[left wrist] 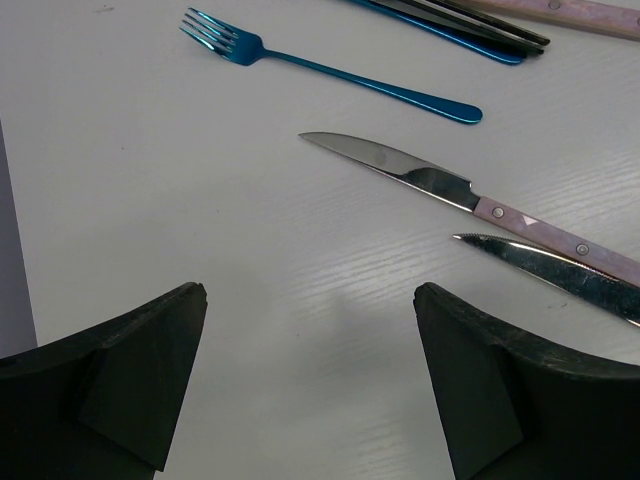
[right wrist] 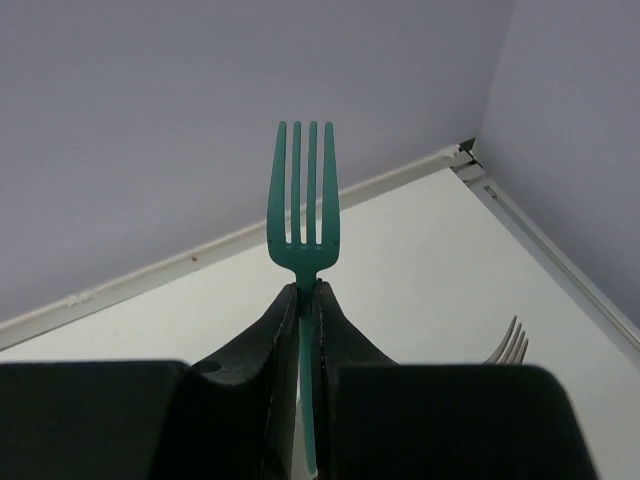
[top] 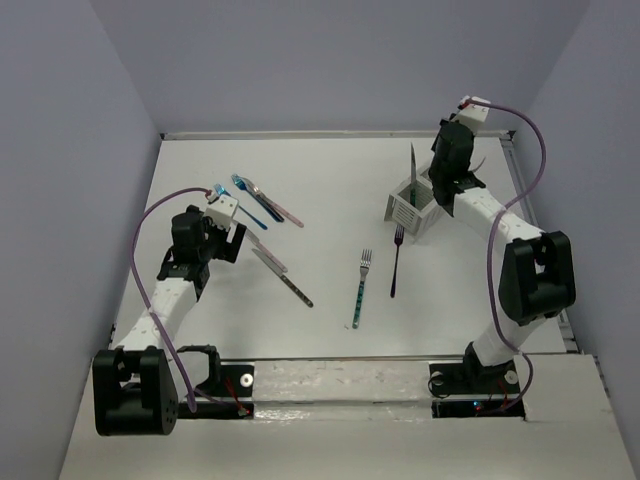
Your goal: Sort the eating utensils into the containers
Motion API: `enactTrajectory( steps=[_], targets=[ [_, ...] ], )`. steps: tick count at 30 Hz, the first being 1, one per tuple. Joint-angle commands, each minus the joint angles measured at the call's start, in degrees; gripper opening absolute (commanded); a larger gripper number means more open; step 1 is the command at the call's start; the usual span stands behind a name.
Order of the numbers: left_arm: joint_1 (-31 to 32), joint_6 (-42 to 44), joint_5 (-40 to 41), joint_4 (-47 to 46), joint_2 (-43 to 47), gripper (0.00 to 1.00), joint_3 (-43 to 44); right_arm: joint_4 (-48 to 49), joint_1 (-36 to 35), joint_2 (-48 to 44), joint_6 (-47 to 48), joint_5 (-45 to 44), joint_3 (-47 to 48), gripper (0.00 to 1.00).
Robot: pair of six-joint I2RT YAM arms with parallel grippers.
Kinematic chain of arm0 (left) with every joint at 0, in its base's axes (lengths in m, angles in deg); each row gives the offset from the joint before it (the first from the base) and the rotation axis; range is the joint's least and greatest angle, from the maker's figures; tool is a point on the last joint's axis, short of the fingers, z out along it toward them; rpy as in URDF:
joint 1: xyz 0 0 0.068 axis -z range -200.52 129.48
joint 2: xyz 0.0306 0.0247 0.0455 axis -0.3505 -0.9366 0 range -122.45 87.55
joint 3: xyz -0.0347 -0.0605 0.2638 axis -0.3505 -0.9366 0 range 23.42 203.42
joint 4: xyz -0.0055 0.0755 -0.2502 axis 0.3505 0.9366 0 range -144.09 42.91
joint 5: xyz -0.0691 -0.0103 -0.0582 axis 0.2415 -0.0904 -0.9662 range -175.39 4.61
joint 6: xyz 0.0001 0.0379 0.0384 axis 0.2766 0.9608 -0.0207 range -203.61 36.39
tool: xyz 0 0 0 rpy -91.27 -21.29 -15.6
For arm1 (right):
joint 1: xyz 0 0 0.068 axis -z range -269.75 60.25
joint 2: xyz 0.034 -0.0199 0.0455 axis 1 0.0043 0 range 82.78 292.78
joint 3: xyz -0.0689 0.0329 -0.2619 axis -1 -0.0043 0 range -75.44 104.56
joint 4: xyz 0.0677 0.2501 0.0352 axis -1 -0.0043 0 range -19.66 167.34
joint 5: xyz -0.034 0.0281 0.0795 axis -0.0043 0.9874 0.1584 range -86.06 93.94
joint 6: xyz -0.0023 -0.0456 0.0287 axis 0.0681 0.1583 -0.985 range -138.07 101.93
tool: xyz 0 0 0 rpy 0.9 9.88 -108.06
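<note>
Grips a teal fork [right wrist: 303,190] in the right gripper [right wrist: 308,300], jaws clamped on its neck, tines straight up. Hangs at the far right of the table [top: 330,170], over or just behind the white caddy [top: 405,212]; cannot tell which. In the caddy, a knife [top: 412,165] standing upright, blade up, compartment unclear. Holds the left gripper [left wrist: 310,380] spread wide and empty, low over bare table on the left side. Just ahead of its fingers, a pink knife [left wrist: 470,195] and beside it a second blade [left wrist: 550,275], nearly parallel and touching. Farther on, a blue fork [left wrist: 330,70] lying flat, then a small pile [left wrist: 470,25] of blue, dark and pink handles pressed together. Mid-table, side by side with tines away from the arms, a teal-handled fork [top: 358,295] and a dark fork [top: 396,265], the dark one's tines at the caddy's edge.
</note>
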Motion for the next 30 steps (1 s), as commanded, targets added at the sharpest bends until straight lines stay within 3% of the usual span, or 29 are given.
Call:
enactTrajectory(
  steps=[1,14,15,16,18,24,30],
  targets=[
    [-0.12,-0.07,0.82,-2.10,-0.38,0.99,0.79,7.40,0.20,-0.21,-1.67,-3.77,-2.58,0.00],
    [-0.20,0.01,0.82,-2.36,-0.29,0.99,0.61,9.17,1.26,4.19,-3.35,-0.88,-11.55,0.00],
    [-0.12,0.10,0.74,-2.36,-0.29,0.99,0.61,8.99,1.26,3.49,-2.82,-0.18,-11.82,0.04],
    [-0.12,0.10,0.74,-2.36,-0.20,0.99,0.61,8.72,1.26,2.96,-2.38,0.27,-11.99,0.26],
    [-0.12,0.19,0.56,-2.36,-0.03,0.99,0.52,7.76,1.26,0.60,-1.32,0.80,-12.52,0.49],
    [-0.12,0.28,0.12,-2.45,0.50,0.99,0.26,4.07,1.26,-9.86,0.00,4.92,-13.06,0.58],
    [-0.12,0.45,-0.41,-2.89,1.64,0.99,-0.35,-11.81,-3.47,-19.27,-1.22,10.54,-7.44,0.58]
  ],
)
